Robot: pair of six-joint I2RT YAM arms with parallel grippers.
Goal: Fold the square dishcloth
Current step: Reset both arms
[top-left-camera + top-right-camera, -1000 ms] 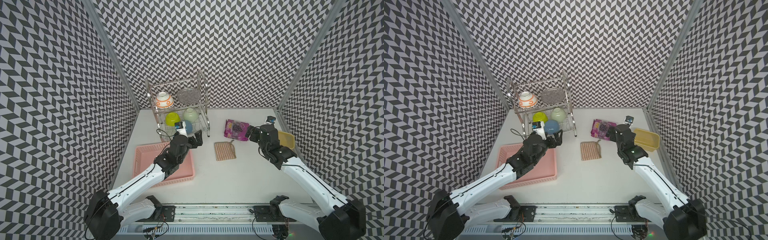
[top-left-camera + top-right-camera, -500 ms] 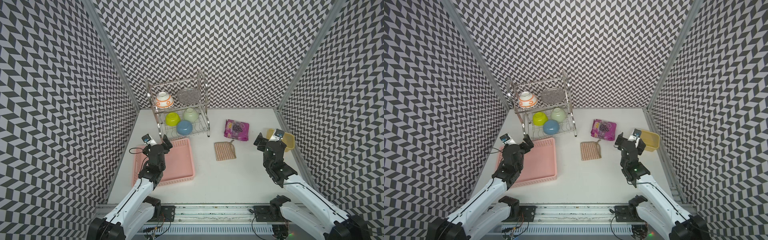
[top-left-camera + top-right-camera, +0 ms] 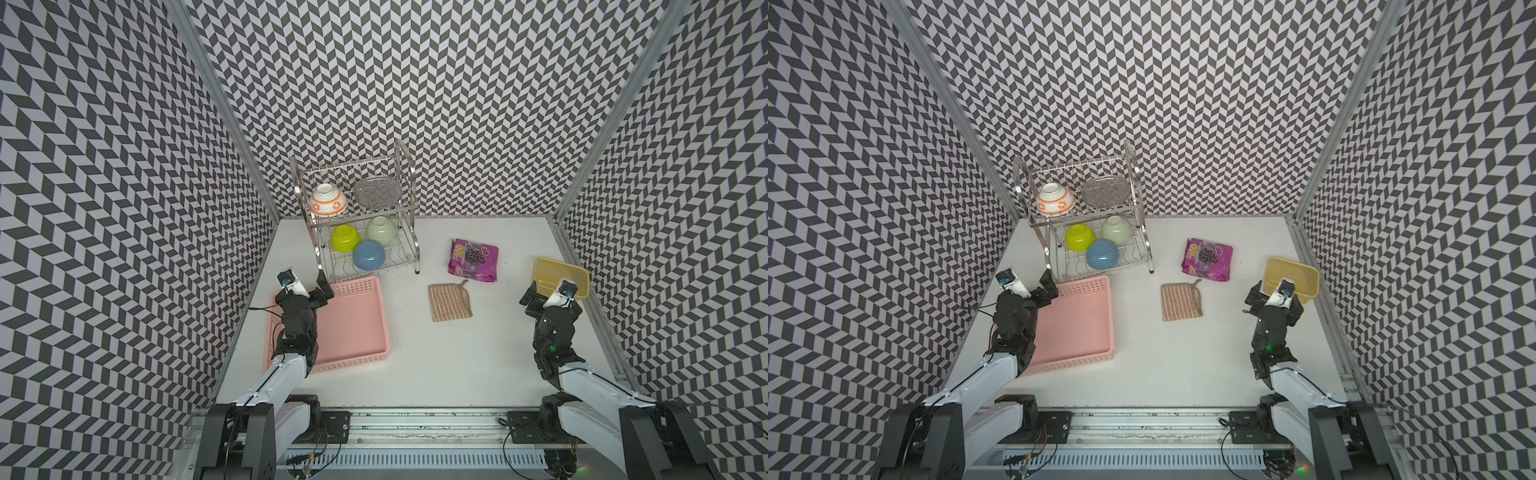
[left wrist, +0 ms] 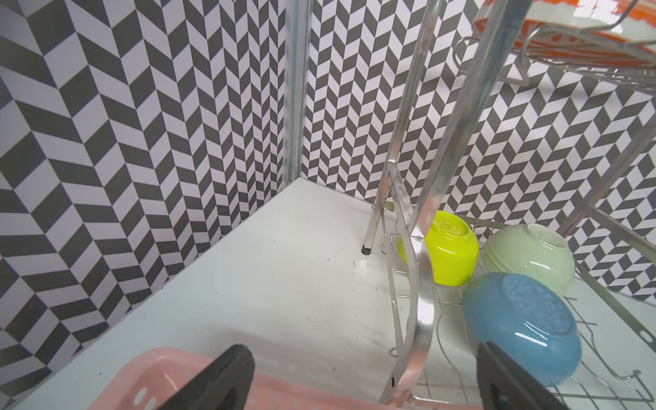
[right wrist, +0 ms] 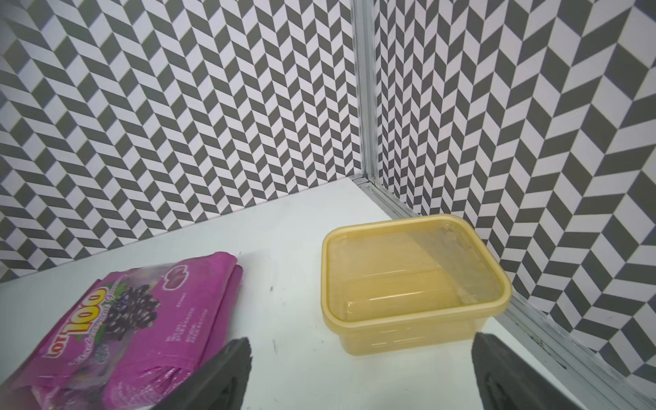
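Note:
The square dishcloth (image 3: 450, 302) (image 3: 1181, 302), tan with pale stripes and a loop at its far right corner, lies flat on the white table in both top views, untouched. My left gripper (image 3: 321, 287) (image 3: 1047, 286) hovers open over the far left corner of the pink basket, well left of the cloth. My right gripper (image 3: 530, 299) (image 3: 1252, 297) stands open to the cloth's right, beside the yellow container. Each wrist view shows an open gripper, left (image 4: 362, 355) and right (image 5: 360, 342), with nothing between the fingers. The cloth is out of both wrist views.
A pink basket (image 3: 353, 328) (image 4: 149, 372) sits front left. Behind it stands a metal dish rack (image 3: 409, 232) holding several bowls. A purple snack bag (image 3: 473, 259) (image 5: 124, 312) lies behind the cloth. A yellow container (image 3: 559, 272) (image 5: 408, 269) sits by the right wall.
Both arms have drawn back toward the table's front. The left gripper left the rack for the basket's far left corner; the right moved from the snack bag toward the yellow container. The cloth is unmoved.

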